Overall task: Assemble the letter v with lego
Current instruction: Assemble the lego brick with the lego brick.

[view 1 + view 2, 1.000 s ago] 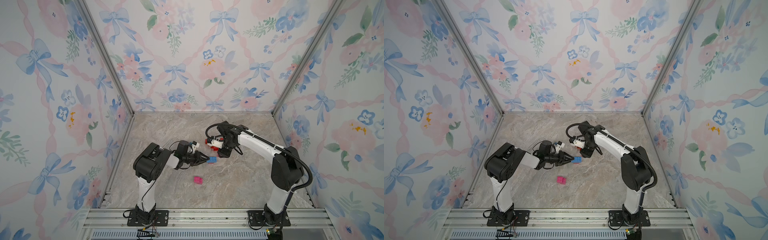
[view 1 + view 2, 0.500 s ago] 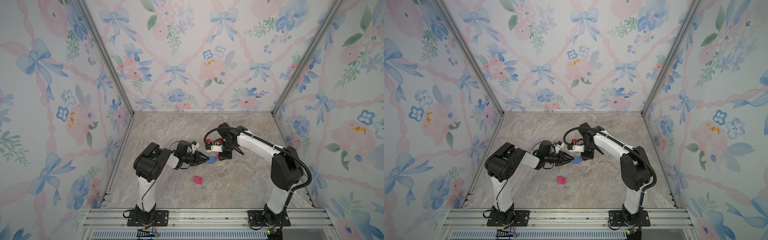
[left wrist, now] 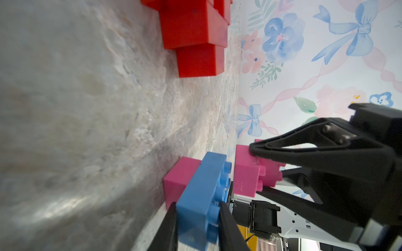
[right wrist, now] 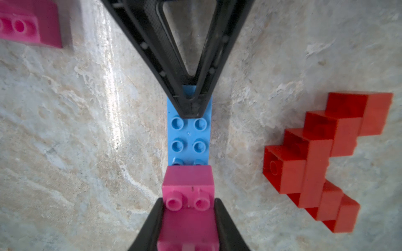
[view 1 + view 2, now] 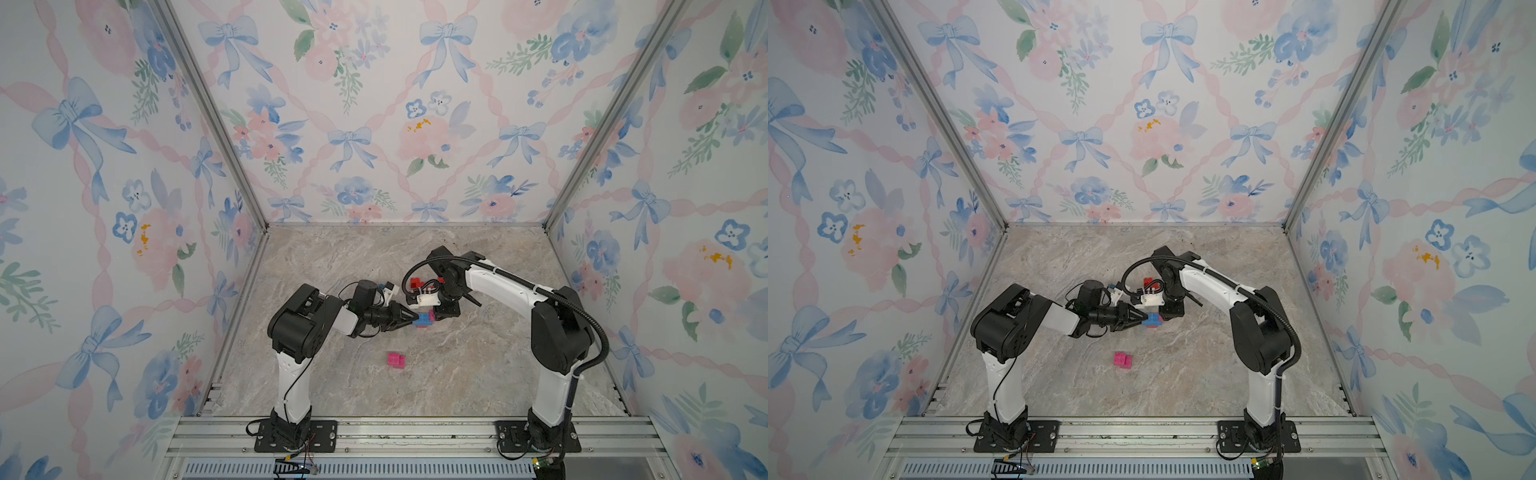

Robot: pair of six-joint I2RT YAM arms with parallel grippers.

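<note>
My left gripper [image 3: 198,214] is shut on the near end of a long blue lego brick [image 3: 202,191], which lies studs-up low over the marble floor [image 5: 457,374] with a pink brick [image 3: 179,178] under its far end. My right gripper [image 4: 188,209] is shut on a second pink brick [image 4: 188,193] and holds it right at the blue brick's [image 4: 188,139] far studs. Both top views show the two grippers [image 5: 413,318] [image 5: 1163,315] meeting tip to tip mid-floor. A red stepped lego assembly [image 4: 315,156] lies on the floor beside them.
A loose pink brick pair [image 5: 395,360] lies on the floor nearer the arm bases. The red assembly [image 5: 417,283] sits just behind the grippers, under the right arm's cable. Floral walls close in three sides.
The right gripper has come down and forward from beside the red assembly to the blue brick's far end, carrying the pink brick. The left gripper and blue brick have stayed put.
</note>
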